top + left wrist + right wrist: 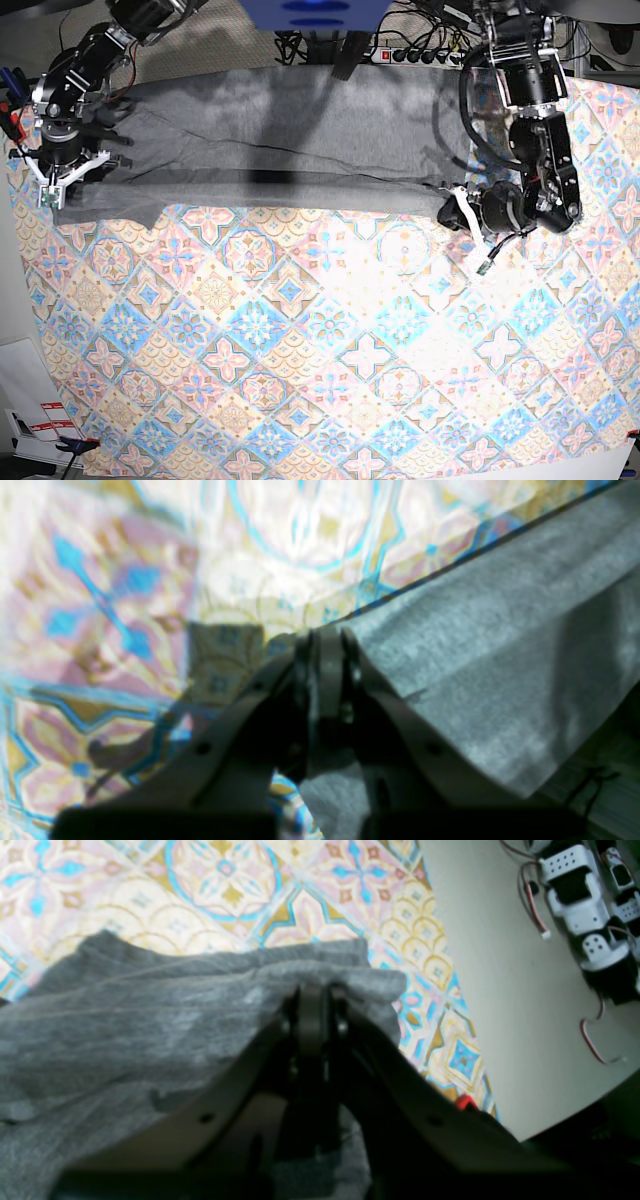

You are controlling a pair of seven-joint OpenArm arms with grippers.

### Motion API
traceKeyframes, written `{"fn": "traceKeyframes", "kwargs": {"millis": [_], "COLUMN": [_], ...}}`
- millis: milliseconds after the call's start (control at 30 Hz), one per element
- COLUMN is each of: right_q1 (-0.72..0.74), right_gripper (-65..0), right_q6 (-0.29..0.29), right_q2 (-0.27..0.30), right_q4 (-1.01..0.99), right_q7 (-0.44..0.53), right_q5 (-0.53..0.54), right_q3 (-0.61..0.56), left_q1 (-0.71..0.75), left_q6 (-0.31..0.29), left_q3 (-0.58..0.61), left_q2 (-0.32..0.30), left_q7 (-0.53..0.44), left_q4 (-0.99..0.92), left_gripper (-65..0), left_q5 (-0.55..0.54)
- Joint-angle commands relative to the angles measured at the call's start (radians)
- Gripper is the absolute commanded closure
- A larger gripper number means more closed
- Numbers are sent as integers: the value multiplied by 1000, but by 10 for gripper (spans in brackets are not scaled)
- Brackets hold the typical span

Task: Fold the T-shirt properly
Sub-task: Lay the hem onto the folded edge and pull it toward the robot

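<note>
Base view: T-shirt (270, 150) spread as a long grey band across the far part of the worktop, over the patterned cloth (330, 350), with one end under each arm. Left claw (324, 640) clenched on a fold of grey knit at the shirt's end on the base view's right, fabric draping away from the pinch. Right claw (312, 1000) likewise clamped onto a bunched edge at the opposite end, near the cloth's border. Gripped at both ends most likely to keep the band taut and level, so that one long edge can be carried over the other without sagging in the middle. Nearer half of the cloth bare, offering room to lay the fold. Around: cables and a power strip (420, 50) just beyond the far edge, printed white parts with red wires (575, 895) on bare worktop beside the right claw, close enough to snag on a wide swing.
</note>
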Motion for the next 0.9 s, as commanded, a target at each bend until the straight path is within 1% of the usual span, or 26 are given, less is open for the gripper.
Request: {"fn": "traceKeyframes", "kwargs": {"millis": [0, 100, 200, 367, 500, 567, 733, 867], "right_q1": [7, -27, -59, -93, -121, -139, -187, -226], "right_gripper": [-15, -15, -15, -15, -15, -15, -15, -15], "right_q6": [-15, -15, -15, -15, -15, -15, -15, -15], "right_q2": [13, 13, 13, 13, 7, 7, -7, -7], "right_q4": [31, 68, 106, 131, 128, 129, 129, 125], "right_q7": [23, 26, 26, 22, 19, 19, 19, 17], "right_q5": [13, 28, 80, 93, 93, 93, 93, 93], "right_q3": [7, 7, 7, 7, 7, 7, 9, 9], "left_q1": [-5, 31, 46, 124, 167, 184, 222, 262], "left_q6": [-2, -2, -2, -2, -2, -2, -2, -2], "left_q3": [11, 26, 72, 82, 82, 86, 86, 88], "left_q2": [-23, -57, -95, -134, -143, -158, -161, -161], "left_q7": [-4, -11, -11, -11, -11, -11, -12, -12], "left_q4": [15, 17, 35, 189, 220, 216, 218, 220], "left_gripper": [0, 0, 0, 0, 0, 0, 0, 0], "left_q5": [-29, -73, -108, -121, -116, -115, -112, -56]}}
